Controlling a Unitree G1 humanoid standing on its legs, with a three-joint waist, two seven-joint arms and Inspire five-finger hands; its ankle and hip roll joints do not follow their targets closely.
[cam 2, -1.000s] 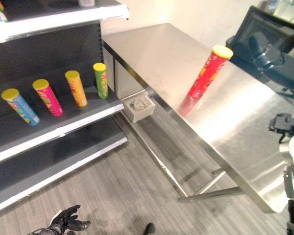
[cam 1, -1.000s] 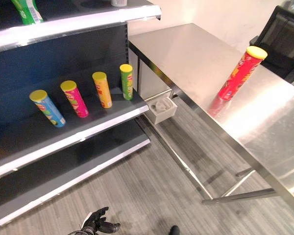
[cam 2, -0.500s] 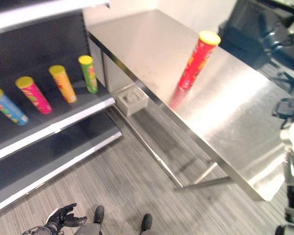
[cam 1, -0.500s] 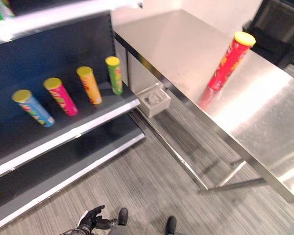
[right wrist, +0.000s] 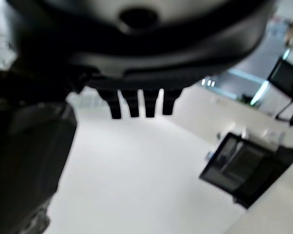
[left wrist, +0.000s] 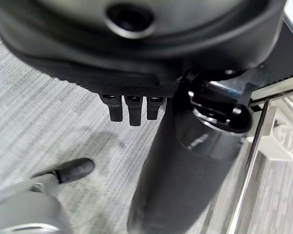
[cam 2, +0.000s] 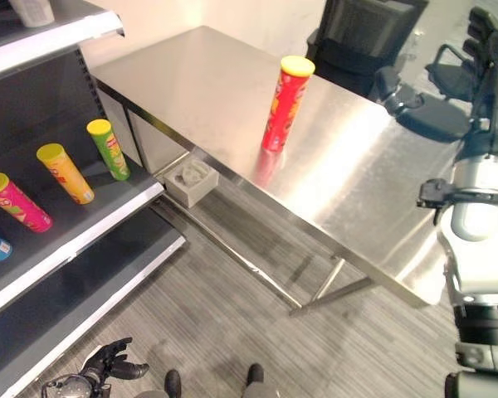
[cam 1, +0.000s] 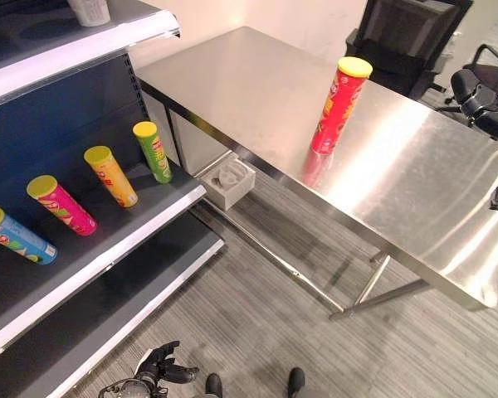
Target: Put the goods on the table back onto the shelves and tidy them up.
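Red can (cam 1: pixel 340 105) stands upright on your bench (cam 1: pixel 415 174), well apart from the 4 cans on the shelf (cam 1: pixel 91 240). Your left robot hand (cam 1: pixel 159 367) hangs low above the floor, fingers relaxed, holding nothing. Your right robot hand (cam 2: pixel 484 33) is raised beyond the bench, fingers straight, empty.

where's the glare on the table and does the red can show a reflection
Left eye view: a bright glare band crosses the steel table to the right of the red can, whose reddish reflection lies at its base. Right eye view: the same glare sits right of the can.
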